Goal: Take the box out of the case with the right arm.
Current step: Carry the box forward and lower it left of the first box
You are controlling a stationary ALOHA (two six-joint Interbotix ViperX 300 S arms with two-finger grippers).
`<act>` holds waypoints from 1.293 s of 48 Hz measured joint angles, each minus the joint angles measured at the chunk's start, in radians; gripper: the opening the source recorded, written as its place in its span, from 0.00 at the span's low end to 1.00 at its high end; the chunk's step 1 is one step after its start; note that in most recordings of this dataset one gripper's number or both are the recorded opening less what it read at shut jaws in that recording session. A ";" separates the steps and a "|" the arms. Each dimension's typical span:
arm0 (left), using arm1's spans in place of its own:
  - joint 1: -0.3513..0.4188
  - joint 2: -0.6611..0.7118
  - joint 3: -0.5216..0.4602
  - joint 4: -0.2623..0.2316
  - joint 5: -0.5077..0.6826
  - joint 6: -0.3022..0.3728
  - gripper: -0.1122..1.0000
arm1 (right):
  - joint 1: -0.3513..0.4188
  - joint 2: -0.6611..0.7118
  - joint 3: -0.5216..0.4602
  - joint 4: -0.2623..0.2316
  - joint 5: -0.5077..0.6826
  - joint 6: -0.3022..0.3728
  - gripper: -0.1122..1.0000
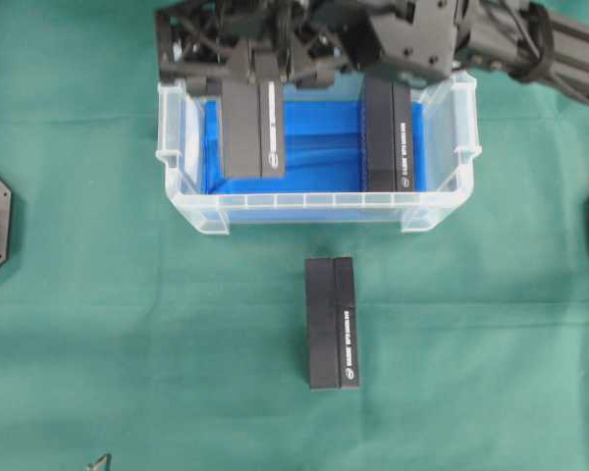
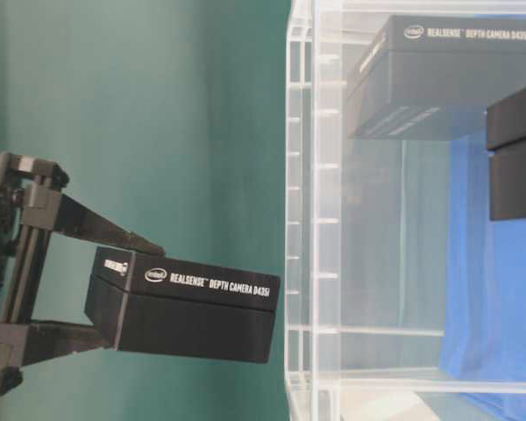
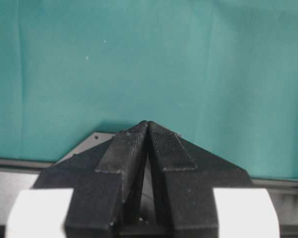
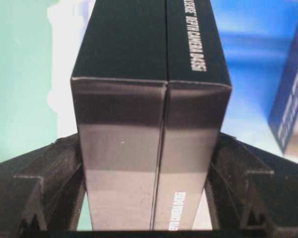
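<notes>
Gripping a black RealSense depth camera box (image 4: 149, 124) between both fingers (image 4: 238, 168) of the right gripper (image 1: 255, 69), jaws spread wide and pressed to the box's two long sides, only the near end between the fingertips, clear of the gripper's throat. Hanging lifted over the left part of the clear case (image 1: 314, 201), above its blue floor lining (image 1: 319, 147) in the overhead view. Leaning inside the case at its right end, a second black box (image 1: 388, 132). Lying flat on the green cloth (image 1: 108, 324) in front of the case, well apart from it, a third box (image 1: 333, 322). Resting closed and empty, fingertips touching, the left gripper (image 3: 148, 130).
</notes>
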 measured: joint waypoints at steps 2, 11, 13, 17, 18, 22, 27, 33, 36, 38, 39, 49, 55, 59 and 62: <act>0.002 0.000 0.000 0.000 0.000 0.000 0.10 | 0.014 0.000 0.000 0.000 0.002 0.012 0.71; 0.002 0.000 0.000 0.000 0.000 0.000 0.10 | 0.098 0.002 0.000 -0.009 0.003 0.084 0.71; 0.002 0.000 0.000 0.000 0.000 0.000 0.10 | 0.118 0.000 0.000 -0.012 0.003 0.104 0.71; 0.000 0.000 0.000 0.000 0.000 0.000 0.10 | 0.163 0.002 0.000 -0.018 0.003 0.149 0.71; 0.000 0.000 0.000 0.000 0.000 0.000 0.10 | 0.173 0.000 0.000 -0.020 0.003 0.155 0.71; 0.000 0.000 0.000 0.000 0.000 0.000 0.10 | 0.218 0.002 0.000 -0.021 0.003 0.192 0.71; 0.002 0.000 0.000 0.000 -0.002 -0.002 0.10 | 0.265 0.002 0.000 -0.021 0.003 0.233 0.71; 0.002 0.000 0.000 0.000 0.000 -0.002 0.10 | 0.311 0.000 -0.002 -0.021 0.003 0.275 0.71; 0.000 0.000 0.000 0.000 0.000 0.000 0.10 | 0.328 0.002 0.000 -0.021 0.003 0.291 0.71; 0.000 0.000 0.000 0.000 0.000 0.000 0.10 | 0.337 0.000 0.000 -0.020 0.003 0.299 0.71; 0.002 0.000 0.000 0.000 0.000 0.000 0.10 | 0.341 0.002 0.000 -0.020 0.003 0.299 0.71; 0.000 -0.002 0.000 0.000 0.000 -0.002 0.10 | 0.344 0.000 0.000 -0.017 0.006 0.298 0.71; 0.000 0.000 0.000 0.000 0.000 0.000 0.10 | 0.337 0.002 -0.002 -0.015 0.017 0.298 0.71; 0.002 -0.002 0.000 0.000 0.000 0.000 0.10 | 0.331 0.006 -0.002 -0.002 0.017 0.298 0.71; 0.002 -0.002 0.000 0.000 0.000 0.000 0.10 | 0.327 0.018 0.000 0.014 0.018 0.301 0.71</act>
